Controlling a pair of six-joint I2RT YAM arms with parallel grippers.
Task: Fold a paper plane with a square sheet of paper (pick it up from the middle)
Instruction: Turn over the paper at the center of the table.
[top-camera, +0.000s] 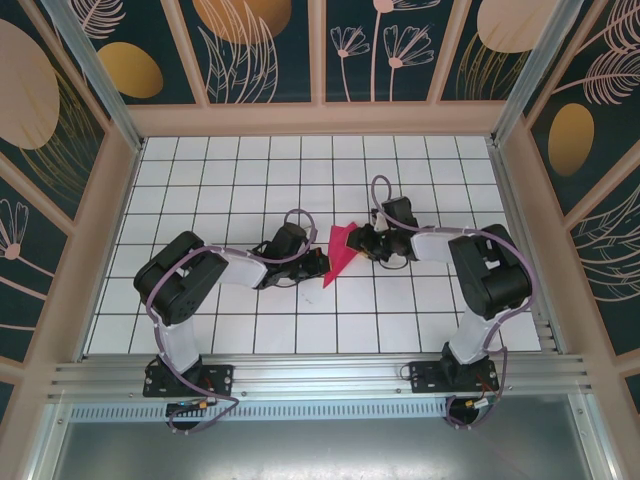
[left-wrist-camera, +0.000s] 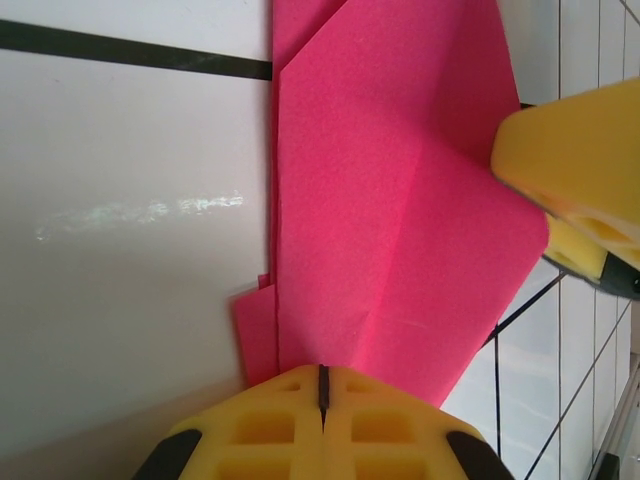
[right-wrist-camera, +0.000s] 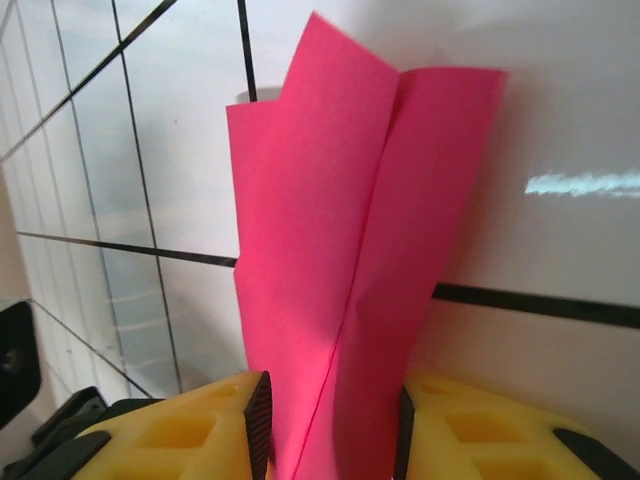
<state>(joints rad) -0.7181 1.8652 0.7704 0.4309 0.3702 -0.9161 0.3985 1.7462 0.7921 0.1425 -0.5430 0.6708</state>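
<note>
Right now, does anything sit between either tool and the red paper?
Nothing visible does. The left tool is shut on one end of the paper, and the right tool has it between its open fingers. The left one touches it directly.

Matt paper (left-wrist-camera: 400, 220) on glossy table (left-wrist-camera: 130, 300)
Faintly grainy fibre (creases sharp); table smooth, mirroring light; pads (right-wrist-camera: 180, 430) matt yellow plastic.

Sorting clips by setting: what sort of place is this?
Probably a robot manipulation test cell in a lab: a white gridded tabletop boxed in by leaf-patterned wall panels, with the left arm and right arm bolted to an aluminium rail at its near edge.
</note>
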